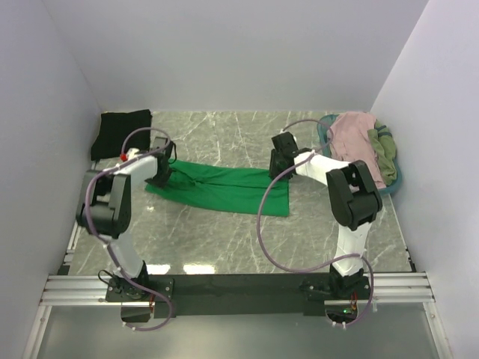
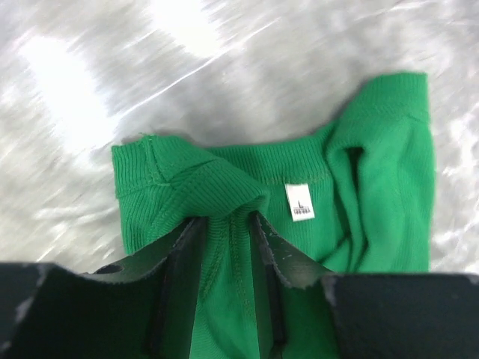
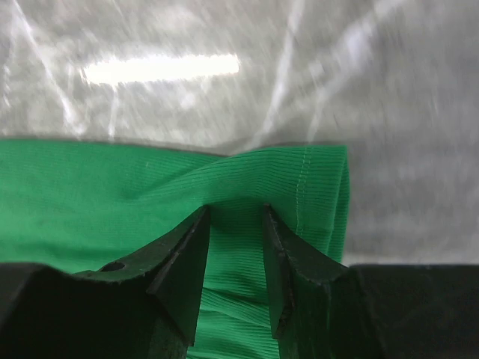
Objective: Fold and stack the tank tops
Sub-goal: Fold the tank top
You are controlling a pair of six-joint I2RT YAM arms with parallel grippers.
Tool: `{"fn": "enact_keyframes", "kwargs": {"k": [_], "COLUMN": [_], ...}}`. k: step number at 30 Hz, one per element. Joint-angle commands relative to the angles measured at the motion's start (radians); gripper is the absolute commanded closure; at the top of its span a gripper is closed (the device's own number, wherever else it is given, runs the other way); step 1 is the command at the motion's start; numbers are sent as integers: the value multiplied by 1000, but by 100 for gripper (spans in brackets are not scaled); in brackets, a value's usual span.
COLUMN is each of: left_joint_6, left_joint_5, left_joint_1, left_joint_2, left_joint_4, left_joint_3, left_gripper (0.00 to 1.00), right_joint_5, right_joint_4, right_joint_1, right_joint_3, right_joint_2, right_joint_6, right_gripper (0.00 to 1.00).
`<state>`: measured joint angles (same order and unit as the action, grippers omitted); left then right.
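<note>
**Robot's left gripper and right gripper pinch the green tank top**

The left gripper has its 2 fingers pressed on a bunched fold of green cloth. The fold is at the neck end of the top, just beside a small white label. The right gripper has its 2 fingers pressed on a ridge of cloth at the other end, close to the stitched edge and the corner.

The green tank top lies long and low across the middle of the grey table, stretched between the 2 grippers.

A black tank top lies on the table in the far left corner, apart from the green one. At the far right sits a teal basket. A pink tank top is heaped in it, and an olive tank top lies touching the pink one on its right.
</note>
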<state>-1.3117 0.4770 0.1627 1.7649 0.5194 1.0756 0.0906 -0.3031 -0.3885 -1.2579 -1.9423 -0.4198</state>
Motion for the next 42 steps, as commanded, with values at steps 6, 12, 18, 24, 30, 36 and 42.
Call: {"fn": "enact_keyframes", "kwargs": {"k": [6, 12, 18, 24, 30, 36, 42], "left_joint_6": [265, 512, 659, 730, 805, 822, 829], "left_joint_5": [58, -79, -156, -198, -235, -275, -285], "left_joint_1": [-12, -8, 12, 31, 66, 70, 60], "left_joint_2": [226, 353, 496, 593, 688, 720, 687], "left_joint_4": [41, -59, -52, -55, -65, -116, -168], "left_joint_3": [320, 518, 733, 895, 1027, 1070, 1089], "left_gripper": [65, 62, 59, 58, 57, 54, 41], "right_joint_5": [-86, -92, -23, 76, 77, 41, 61], "right_joint_4": [154, 302, 433, 486, 486, 527, 530], "right_joint_1": [-24, -144, -354, -522, -592, -624, -621], "right_joint_3": [375, 569, 684, 684, 571, 483, 476], "right_joint_2": [227, 376, 437, 419, 310, 204, 243], "right_joint_6": [-275, -468, -695, -928, -1039, -1093, -989], "right_gripper": [57, 57, 57, 54, 52, 52, 51]}}
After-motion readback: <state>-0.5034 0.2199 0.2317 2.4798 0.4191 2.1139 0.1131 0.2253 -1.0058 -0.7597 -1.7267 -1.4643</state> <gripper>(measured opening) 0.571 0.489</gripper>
